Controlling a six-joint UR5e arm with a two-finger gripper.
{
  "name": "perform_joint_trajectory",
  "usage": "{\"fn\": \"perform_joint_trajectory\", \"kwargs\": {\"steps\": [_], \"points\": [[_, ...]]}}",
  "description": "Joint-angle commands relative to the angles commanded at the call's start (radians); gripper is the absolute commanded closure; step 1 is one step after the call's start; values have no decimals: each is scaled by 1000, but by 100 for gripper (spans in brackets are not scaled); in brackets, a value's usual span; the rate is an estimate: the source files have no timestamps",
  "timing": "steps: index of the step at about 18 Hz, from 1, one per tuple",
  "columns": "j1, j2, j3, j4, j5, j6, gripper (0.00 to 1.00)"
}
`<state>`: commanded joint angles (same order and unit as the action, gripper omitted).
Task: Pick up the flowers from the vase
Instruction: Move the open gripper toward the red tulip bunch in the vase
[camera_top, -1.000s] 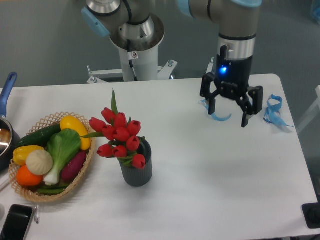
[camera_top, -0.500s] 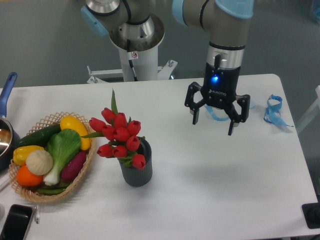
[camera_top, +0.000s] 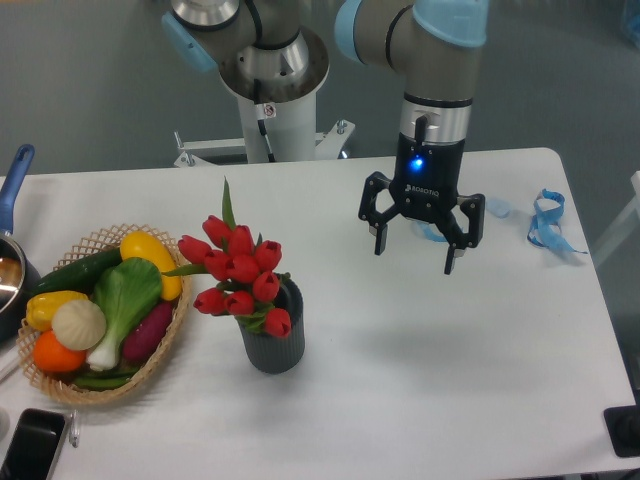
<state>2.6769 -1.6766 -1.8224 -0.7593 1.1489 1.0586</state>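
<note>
Hand (camera_top: 414, 245) hung spread wide and empty above the surface (camera_top: 450, 370), right of the flowers (camera_top: 237, 270).
Fingers pointed down under a lit blue LED, well apart from the flowers. White surface, grey wall behind; blue ribbon (camera_top: 545, 222) near right edge. Flowers sat in the vase (camera_top: 272, 343); basket (camera_top: 160, 345) of toy vegetables just left of it.

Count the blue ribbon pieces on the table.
2 visible. One blue ribbon lies near the table's right edge. Another blue ribbon piece lies behind the open gripper, partly hidden by it, so more could be concealed there.
</note>
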Motion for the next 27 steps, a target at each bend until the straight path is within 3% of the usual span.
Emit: {"fn": "perform_joint_trajectory", "kwargs": {"steps": [11,21,27], "points": [[-55,-23,-20,-2,-66,-35,0],[-69,66,-150,-3,-146,87,0],[-89,72,-199,2,-325,84,0]]}}
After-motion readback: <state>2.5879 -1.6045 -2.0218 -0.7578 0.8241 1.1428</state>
